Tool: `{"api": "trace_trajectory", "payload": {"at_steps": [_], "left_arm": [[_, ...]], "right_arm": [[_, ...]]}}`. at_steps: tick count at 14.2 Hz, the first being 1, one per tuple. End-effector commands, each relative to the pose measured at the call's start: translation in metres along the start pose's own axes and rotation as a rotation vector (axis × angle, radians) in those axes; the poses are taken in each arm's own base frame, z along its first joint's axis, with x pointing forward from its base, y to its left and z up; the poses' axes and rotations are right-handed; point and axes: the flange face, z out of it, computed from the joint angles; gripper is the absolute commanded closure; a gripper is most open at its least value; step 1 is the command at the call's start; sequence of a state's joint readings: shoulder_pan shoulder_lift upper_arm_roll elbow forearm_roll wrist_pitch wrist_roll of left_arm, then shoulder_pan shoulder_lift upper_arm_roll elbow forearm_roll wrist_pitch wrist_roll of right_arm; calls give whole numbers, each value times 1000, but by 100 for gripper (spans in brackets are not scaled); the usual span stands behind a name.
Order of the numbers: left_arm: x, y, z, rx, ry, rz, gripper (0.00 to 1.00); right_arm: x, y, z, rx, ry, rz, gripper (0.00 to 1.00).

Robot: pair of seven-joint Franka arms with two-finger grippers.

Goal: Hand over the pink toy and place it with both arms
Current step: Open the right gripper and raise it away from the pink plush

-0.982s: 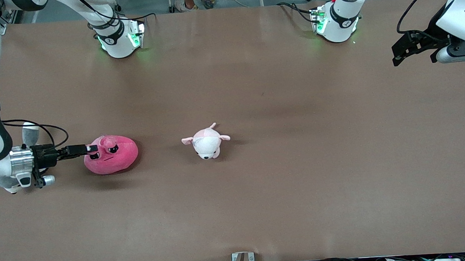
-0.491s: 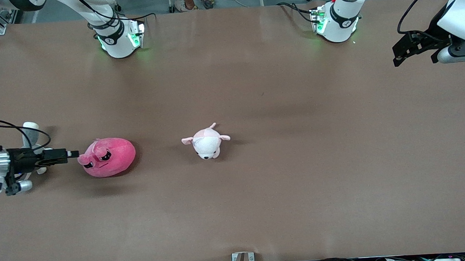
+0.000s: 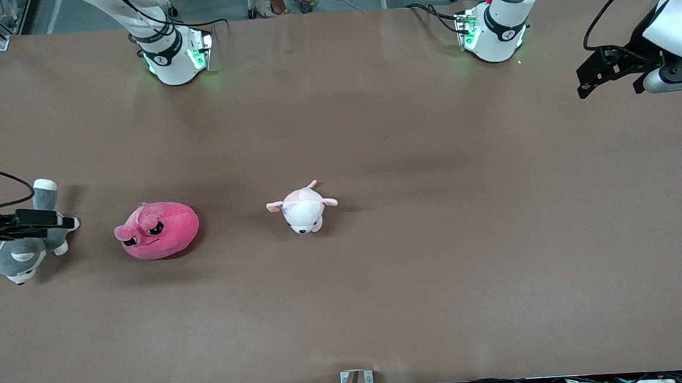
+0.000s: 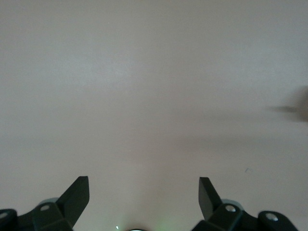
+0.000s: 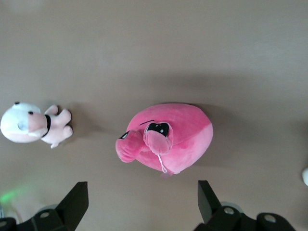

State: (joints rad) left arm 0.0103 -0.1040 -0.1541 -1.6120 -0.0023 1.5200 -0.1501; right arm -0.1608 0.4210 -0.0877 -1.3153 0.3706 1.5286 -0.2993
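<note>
The pink toy (image 3: 157, 229) lies on the brown table toward the right arm's end, face up toward the front camera. In the right wrist view the pink toy (image 5: 166, 137) lies ahead of the fingertips and apart from them. My right gripper (image 3: 67, 221) is open and empty over the husky plush, clear of the toy; the right wrist view shows my right gripper (image 5: 142, 183) with jaws wide apart. My left gripper (image 3: 586, 79) waits open and empty in the air at the left arm's end, and the left wrist view shows my left gripper (image 4: 143, 178) over bare table.
A small pale pink-and-white plush (image 3: 302, 208) lies near the table's middle, beside the pink toy; it also shows in the right wrist view (image 5: 33, 124). A grey-and-white husky plush (image 3: 22, 255) lies at the table edge at the right arm's end.
My right gripper let go of the pink toy and drew back toward the right arm's end of the table. The toy settled slightly that way. The left arm has not moved.
</note>
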Motion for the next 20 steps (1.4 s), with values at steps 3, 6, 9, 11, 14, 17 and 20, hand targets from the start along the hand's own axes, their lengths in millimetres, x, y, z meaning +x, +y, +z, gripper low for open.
{"api": "trace_trajectory", "payload": {"at_steps": [3,6,9,11,14,17,20], "left_arm": [[-1,-3,-3,-10,25,0,0],[-1,-3,-3,-11,26,-1,0],[0,-1,-5,-13,31,-3,0],[-1,0,-5,-13,31,-3,0],[-1,2,-5,-13,31,0,0],[0,1,-4,-13,28,-3,0],[-1,1,-4,-13,29,-3,0]], "right_arm": [[-21,-72,-39,-151,37,153,0],[-24,-65,-48,-188,51,158,0],[-26,-69,-78,-265,98,97,0],[-32,-76,-88,-351,108,97,0],[-45,-97,-106,-405,147,130,0],[-65,-109,-128,-418,181,124,0],[-77,-109,-125,-407,201,119,0]]}}
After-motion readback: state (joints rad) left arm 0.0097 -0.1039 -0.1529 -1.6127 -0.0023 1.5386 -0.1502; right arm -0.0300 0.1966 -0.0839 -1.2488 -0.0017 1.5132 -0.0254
